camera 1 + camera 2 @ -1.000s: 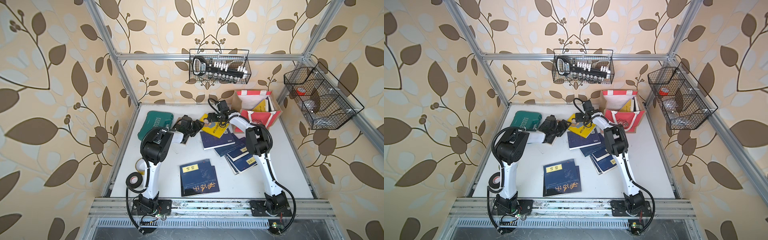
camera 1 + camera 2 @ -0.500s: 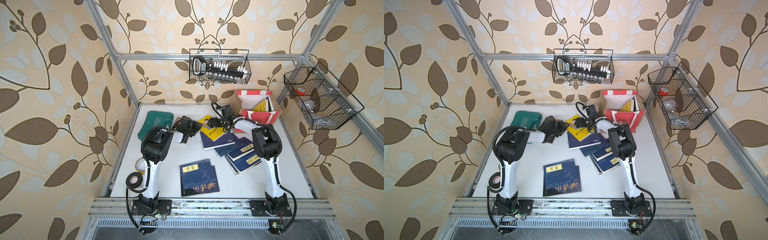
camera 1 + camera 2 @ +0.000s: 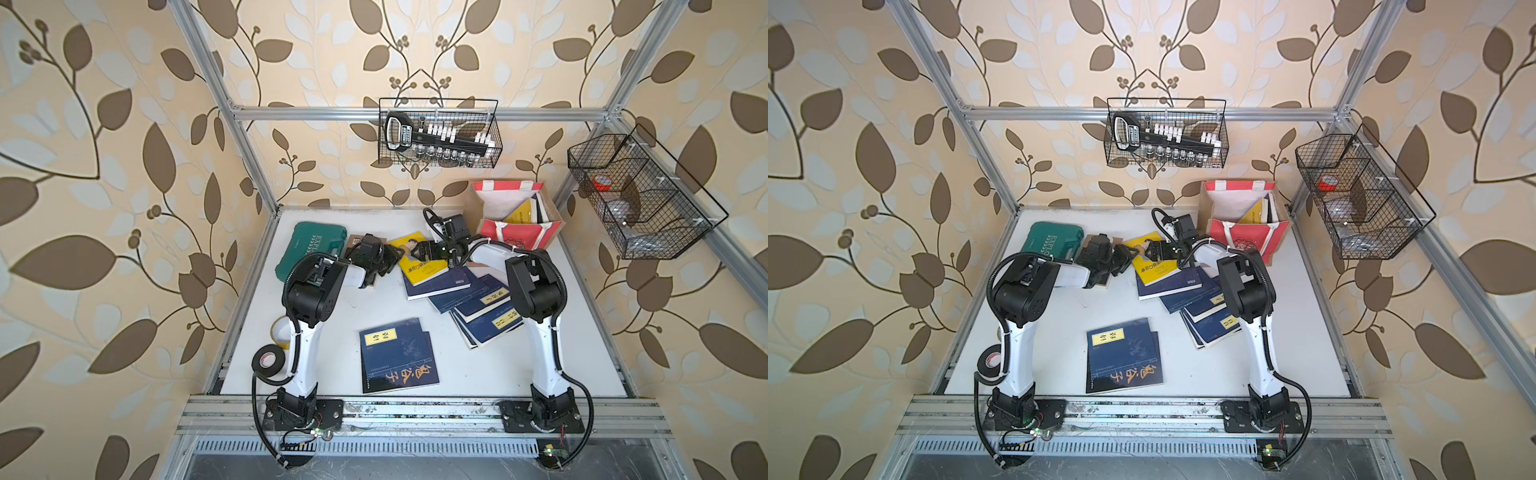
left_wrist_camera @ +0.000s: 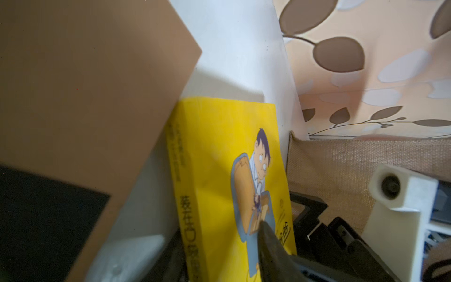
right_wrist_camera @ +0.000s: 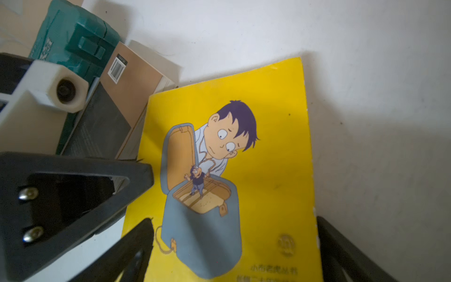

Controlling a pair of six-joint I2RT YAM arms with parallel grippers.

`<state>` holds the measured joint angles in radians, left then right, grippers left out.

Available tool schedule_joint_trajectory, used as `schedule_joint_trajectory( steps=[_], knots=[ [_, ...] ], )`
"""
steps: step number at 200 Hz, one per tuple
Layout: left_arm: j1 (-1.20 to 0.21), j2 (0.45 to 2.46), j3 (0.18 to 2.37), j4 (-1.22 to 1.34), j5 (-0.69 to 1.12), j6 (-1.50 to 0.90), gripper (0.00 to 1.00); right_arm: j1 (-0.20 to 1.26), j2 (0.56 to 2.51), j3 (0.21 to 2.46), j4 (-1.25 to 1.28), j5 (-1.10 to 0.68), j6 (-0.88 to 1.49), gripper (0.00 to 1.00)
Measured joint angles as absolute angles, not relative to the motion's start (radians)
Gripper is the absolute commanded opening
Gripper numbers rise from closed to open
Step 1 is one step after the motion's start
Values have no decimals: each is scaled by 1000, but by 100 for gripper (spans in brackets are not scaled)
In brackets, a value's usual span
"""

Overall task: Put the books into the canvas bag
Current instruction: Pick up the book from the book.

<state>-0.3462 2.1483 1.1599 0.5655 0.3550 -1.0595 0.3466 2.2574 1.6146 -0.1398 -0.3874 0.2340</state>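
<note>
Standing open at the far right corner of the white table [image 3: 478, 374], the canvas bag [image 3: 519, 237] holds upright books, including a yellow book [image 3: 521, 214]. The back wire basket [image 3: 382, 124] holds a socket rail [image 3: 440, 139]; the side wire basket [image 3: 648, 241] holds a red tape roll [image 3: 601, 183]. The yellow cartoon paperback [image 5: 268, 136] lies atop fanned navy paperbacks [image 3: 482, 307]; a navy pair [image 3: 395, 357] lies nearer the front. Jaws of the right gripper [image 5: 234, 219] stand wide apart, straddling the glossy yellow cover. The left gripper [image 3: 390, 254] meets a brown book [image 5: 131, 80] beside the green case [image 3: 311, 245]; its jaws are partly open.

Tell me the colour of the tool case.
Green; the tool case shows best in a top view.
</note>
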Motion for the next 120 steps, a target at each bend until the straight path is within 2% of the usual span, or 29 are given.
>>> schedule_joint_trajectory(
  steps=[23,44,71,103,120],
  knots=[
    [-347,2151,1160,581,368,-1070,52,347,2252,1604,-136,-405,234,98],
    [-347,2152,1157,577,368,-1070,33,347,2251,1599,-131,-409,234,98],
    [-347,2151,1139,583,369,-1075,15,350,2243,1588,-126,-413,234,98],
    [-348,2118,1130,572,368,-1062,0,351,2207,1539,-108,-426,237,98],
    [-348,2086,1110,543,368,-1049,0,351,2167,1501,-105,-448,244,98]
  ],
)
